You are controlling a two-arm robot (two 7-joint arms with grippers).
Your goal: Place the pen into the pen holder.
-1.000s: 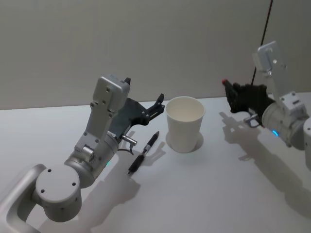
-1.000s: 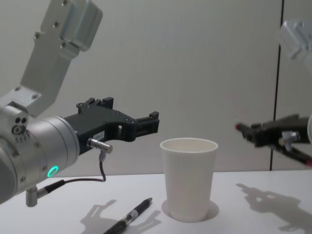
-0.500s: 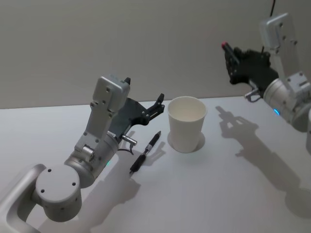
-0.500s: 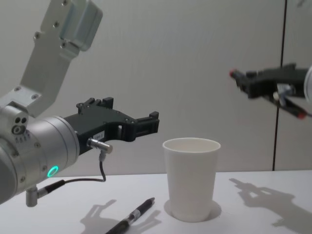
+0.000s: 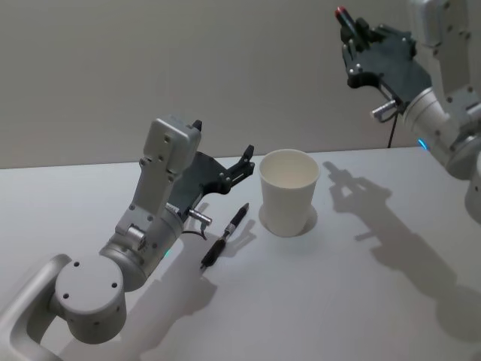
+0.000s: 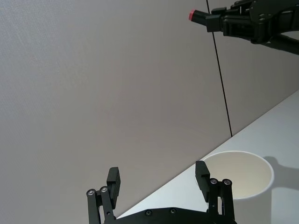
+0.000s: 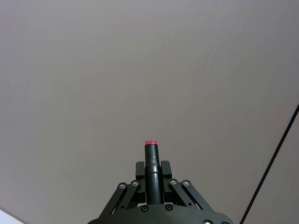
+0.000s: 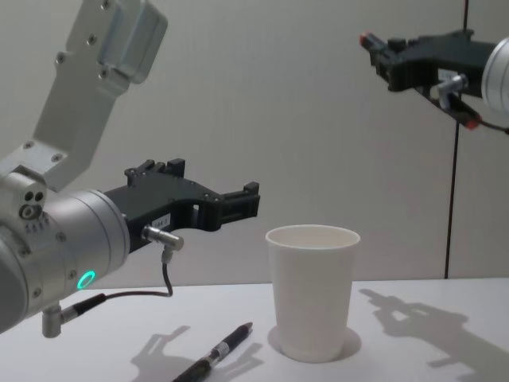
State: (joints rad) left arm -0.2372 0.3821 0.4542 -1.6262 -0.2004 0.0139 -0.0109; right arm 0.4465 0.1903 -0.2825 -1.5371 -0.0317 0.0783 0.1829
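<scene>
The pen holder, a white paper cup (image 5: 288, 192) (image 8: 312, 290) (image 6: 243, 172), stands upright on the table. High above it and to its right, my right gripper (image 5: 355, 47) (image 8: 387, 57) (image 7: 150, 176) is shut on a black pen with a red end (image 5: 344, 16) (image 8: 367, 38) (image 7: 150, 158) (image 6: 198, 17). A second black pen (image 5: 223, 236) (image 8: 219, 350) lies flat on the table just left of the cup. Above that pen my left gripper (image 5: 246, 162) (image 8: 242, 204) (image 6: 158, 175) hovers open and holds nothing.
The white table (image 5: 338, 301) meets a plain grey wall behind. A thin black seam runs down the wall at the right. The right arm's shadow falls on the table to the right of the cup.
My right gripper has risen well above the table with the pen and shifted slightly left towards the cup. The left arm, the cup and the lying pen have not moved.
</scene>
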